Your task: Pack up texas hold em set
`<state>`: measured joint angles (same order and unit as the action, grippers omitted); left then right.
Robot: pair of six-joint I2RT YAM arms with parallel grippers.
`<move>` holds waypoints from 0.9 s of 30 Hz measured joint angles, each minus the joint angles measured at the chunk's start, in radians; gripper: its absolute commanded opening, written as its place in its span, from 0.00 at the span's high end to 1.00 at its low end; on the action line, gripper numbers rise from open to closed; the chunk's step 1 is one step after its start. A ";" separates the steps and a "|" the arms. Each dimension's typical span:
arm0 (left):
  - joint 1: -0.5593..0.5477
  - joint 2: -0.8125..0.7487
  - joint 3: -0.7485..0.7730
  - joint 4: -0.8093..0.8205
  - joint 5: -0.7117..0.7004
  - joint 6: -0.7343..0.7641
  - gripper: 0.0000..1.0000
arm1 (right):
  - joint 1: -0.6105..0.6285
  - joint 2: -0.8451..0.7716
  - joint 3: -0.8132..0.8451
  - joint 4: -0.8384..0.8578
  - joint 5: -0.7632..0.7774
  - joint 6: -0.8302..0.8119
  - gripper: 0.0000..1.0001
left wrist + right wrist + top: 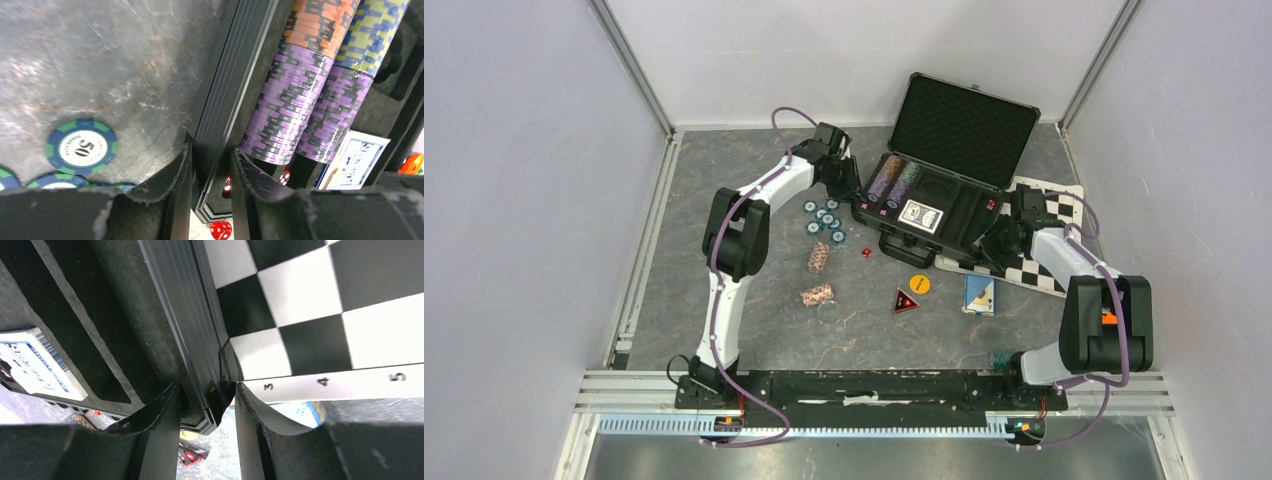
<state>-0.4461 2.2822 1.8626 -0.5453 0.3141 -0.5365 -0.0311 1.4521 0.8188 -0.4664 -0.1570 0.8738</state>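
Observation:
The black case [964,130] lies open at the back, with its lid up. It holds purple chips [287,115] and a blue card deck [919,215]. My left gripper [854,197] is shut on the case's left end wall [232,95], one finger outside and one inside. My right gripper [1002,235] is shut on the right end wall [170,315] at a corner. Loose on the table are teal chips [824,218], brown-white chips [819,257], a red die [865,253], the yellow button [919,283] and another blue deck [979,295].
The checkered mat [1049,240] lies under the case's right end. A red triangular piece [906,300] sits beside the yellow button. An orange toy [412,162] shows at the edge of the left wrist view. White walls enclose the table on three sides.

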 measured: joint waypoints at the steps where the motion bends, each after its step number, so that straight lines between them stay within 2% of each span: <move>1: 0.005 0.002 0.007 -0.001 -0.004 0.001 0.91 | 0.016 0.000 -0.002 -0.002 0.003 0.008 1.00; 3: 0.016 0.009 0.026 -0.003 -0.008 0.005 0.87 | 0.043 0.000 -0.016 0.009 0.001 0.028 0.91; 6: 0.028 0.021 0.050 -0.001 -0.011 0.009 0.81 | 0.072 0.000 -0.029 0.028 -0.014 0.049 0.85; 7: 0.029 0.024 0.054 -0.001 -0.011 0.010 0.76 | 0.074 0.000 -0.029 0.030 -0.014 0.050 0.78; 9: 0.030 0.027 0.057 -0.003 -0.010 0.010 0.65 | 0.074 0.000 -0.029 0.031 -0.014 0.047 0.51; 11: 0.030 0.027 0.057 -0.003 -0.008 0.010 0.56 | 0.069 0.002 -0.029 0.032 -0.020 0.043 0.45; 14: 0.030 0.027 0.057 -0.008 -0.004 0.008 0.59 | 0.051 0.005 -0.025 0.048 -0.052 0.016 0.44; 17: 0.029 0.027 0.052 0.004 0.003 0.005 0.69 | 0.037 0.005 -0.016 0.045 -0.069 -0.012 0.55; 21: 0.026 0.027 0.047 0.022 0.005 0.005 0.75 | 0.024 0.013 -0.011 0.031 -0.070 -0.039 0.58; 27: 0.025 0.031 0.048 0.028 0.005 0.005 0.82 | 0.015 0.035 0.002 0.024 -0.078 -0.044 0.68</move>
<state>-0.4213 2.3127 1.9102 -0.5171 0.3191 -0.5320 -0.0162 1.4872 0.8207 -0.4427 -0.2348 0.8299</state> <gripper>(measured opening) 0.329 0.431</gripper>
